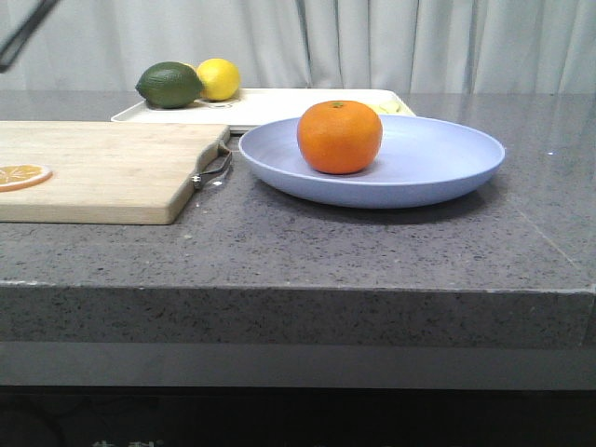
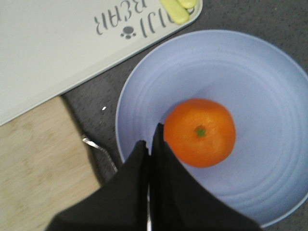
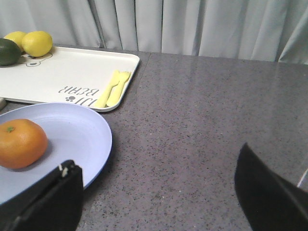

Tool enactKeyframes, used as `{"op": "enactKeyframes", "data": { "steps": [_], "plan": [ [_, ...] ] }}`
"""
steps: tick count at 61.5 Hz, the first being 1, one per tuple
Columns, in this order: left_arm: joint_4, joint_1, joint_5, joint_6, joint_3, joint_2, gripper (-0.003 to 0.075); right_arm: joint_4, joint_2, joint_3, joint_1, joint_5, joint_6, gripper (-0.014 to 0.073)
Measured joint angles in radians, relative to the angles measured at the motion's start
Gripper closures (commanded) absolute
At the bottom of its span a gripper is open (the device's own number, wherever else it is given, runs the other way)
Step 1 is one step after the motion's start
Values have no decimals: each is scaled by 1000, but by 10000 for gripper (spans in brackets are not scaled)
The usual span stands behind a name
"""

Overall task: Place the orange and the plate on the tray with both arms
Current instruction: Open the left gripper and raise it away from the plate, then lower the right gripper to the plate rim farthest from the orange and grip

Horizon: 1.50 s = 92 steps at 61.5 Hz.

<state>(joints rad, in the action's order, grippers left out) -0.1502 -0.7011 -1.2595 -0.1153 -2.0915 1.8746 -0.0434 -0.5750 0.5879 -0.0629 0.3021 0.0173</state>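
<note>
The orange (image 1: 339, 137) sits on the lavender-blue plate (image 1: 438, 163), left of the plate's middle. The cream-white tray (image 1: 279, 101) lies just behind the plate. In the left wrist view my left gripper (image 2: 150, 139) is shut and empty, its tips above the plate (image 2: 260, 72) right beside the orange (image 2: 199, 132). In the right wrist view my right gripper (image 3: 156, 163) is open wide and empty over the bare counter, one finger by the rim of the plate (image 3: 82, 130); the orange (image 3: 20, 143) and the tray (image 3: 62, 72) show there too. Only the tip of my left gripper shows in the front view.
A wooden cutting board (image 1: 102, 168) with an orange slice (image 1: 20, 174) and a metal hanging loop (image 1: 214, 170) lies left of the plate. On the tray are a green avocado (image 1: 169, 85), a yellow lemon (image 1: 218, 78) and yellow cutlery (image 3: 111, 89). A curtain hangs behind.
</note>
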Motion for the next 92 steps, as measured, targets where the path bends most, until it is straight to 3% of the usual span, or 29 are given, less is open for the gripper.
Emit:
{"op": "enactKeyframes", "data": {
  "steps": [19,41,67,81,92],
  "plan": [
    [-23,254,25,-66,397,-285,738,0,0,0,0,0,0,-48],
    [-23,503,281,-119,913,-679,738,0,0,0,0,0,0,-48],
    [-23,534,640,-129,1446,-1280,738,0,-31,0,0,-2,0,-48],
    [-24,534,689,-129,1614,-1632,738,0,-75,0,0,-4,0,-48],
    [-24,534,689,-129,1658,-1791,738,-7,-164,18,0,-5,0,-48]
  ]
}}
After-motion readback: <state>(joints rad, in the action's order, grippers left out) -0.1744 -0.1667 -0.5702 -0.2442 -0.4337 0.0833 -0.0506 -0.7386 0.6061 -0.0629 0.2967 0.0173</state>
